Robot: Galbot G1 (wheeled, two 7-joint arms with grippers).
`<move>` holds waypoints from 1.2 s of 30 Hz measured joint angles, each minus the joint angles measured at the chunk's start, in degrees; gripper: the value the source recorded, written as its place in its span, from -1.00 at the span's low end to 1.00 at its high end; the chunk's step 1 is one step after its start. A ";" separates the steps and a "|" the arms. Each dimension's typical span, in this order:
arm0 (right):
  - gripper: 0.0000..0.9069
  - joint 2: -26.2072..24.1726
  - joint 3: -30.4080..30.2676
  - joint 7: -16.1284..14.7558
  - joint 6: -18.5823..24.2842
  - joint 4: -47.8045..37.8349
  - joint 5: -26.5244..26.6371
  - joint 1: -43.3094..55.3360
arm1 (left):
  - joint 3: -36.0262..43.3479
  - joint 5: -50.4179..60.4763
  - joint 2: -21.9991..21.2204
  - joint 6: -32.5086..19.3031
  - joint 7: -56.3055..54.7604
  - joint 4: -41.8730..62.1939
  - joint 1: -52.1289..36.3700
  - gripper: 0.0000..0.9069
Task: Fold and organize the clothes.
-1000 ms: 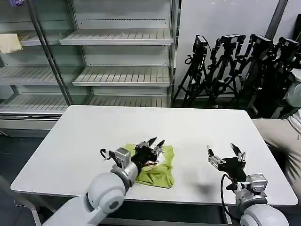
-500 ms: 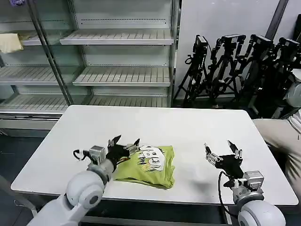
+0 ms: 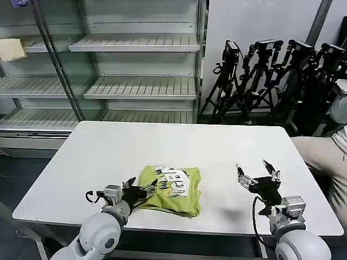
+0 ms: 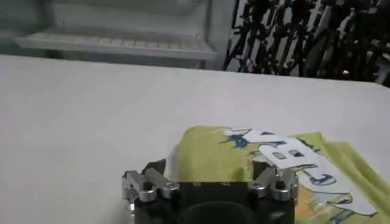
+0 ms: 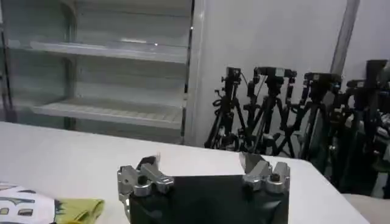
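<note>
shirt (image 3: pixel 171 189) folded on table (image 3: pixel 97 151); left gripper (image 3: pixel 142 188) spread at its near-left edge, right gripper (image 3: pixel 257 174) spread, well apart

Left gripper (image 3: pixel 142 188) sits low at the table's (image 3: pixel 97 151) near edge, fingers spread, with the folded shirt (image 3: pixel 172 189) just beside it, blocking the way across. Out to its open side: bare tabletop. Right gripper (image 3: pixel 258 174) hovers agape, bare table between it and the shirt. Tripods (image 3: pixel 271 76) crowd beyond the far edge.
</note>
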 measured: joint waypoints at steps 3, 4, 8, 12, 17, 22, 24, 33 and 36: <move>1.00 0.04 -0.20 -0.03 0.03 -0.20 -0.06 0.22 | 0.01 0.15 -0.23 0.00 -0.24 0.44 0.70 -0.96; 1.00 0.04 -0.24 -0.03 0.04 -0.25 -0.07 0.29 | 0.01 0.22 -0.31 0.00 -0.33 0.60 0.91 -0.96; 1.00 0.08 -0.54 -0.01 0.05 -0.55 -0.11 0.69 | -0.07 0.31 -0.53 -0.03 -0.13 0.94 1.31 -0.96; 1.00 0.24 -0.88 0.00 0.08 -0.69 -0.29 0.82 | -0.04 0.61 -0.64 -0.08 0.22 1.15 1.33 -0.96; 1.00 0.41 -0.94 0.04 0.08 -0.70 -0.37 0.77 | -0.25 1.05 -0.62 -0.08 0.63 1.61 1.30 -1.00; 1.00 0.82 -1.23 0.23 0.07 -0.78 -0.76 0.80 | -0.92 3.54 0.14 0.04 2.69 1.45 2.11 -1.00; 1.00 0.98 -1.40 0.26 0.07 -0.92 -0.97 0.82 | -1.36 4.76 0.54 0.05 3.81 1.43 2.29 -1.00; 1.00 1.23 -1.48 0.39 0.09 -1.03 -1.39 1.01 | -7.20 8.63 4.66 0.04 9.30 2.52 3.96 -1.00; 1.00 1.66 -1.71 0.23 0.32 -1.01 -1.75 0.69 | -12.04 9.56 8.13 0.02 12.04 3.95 5.16 -1.00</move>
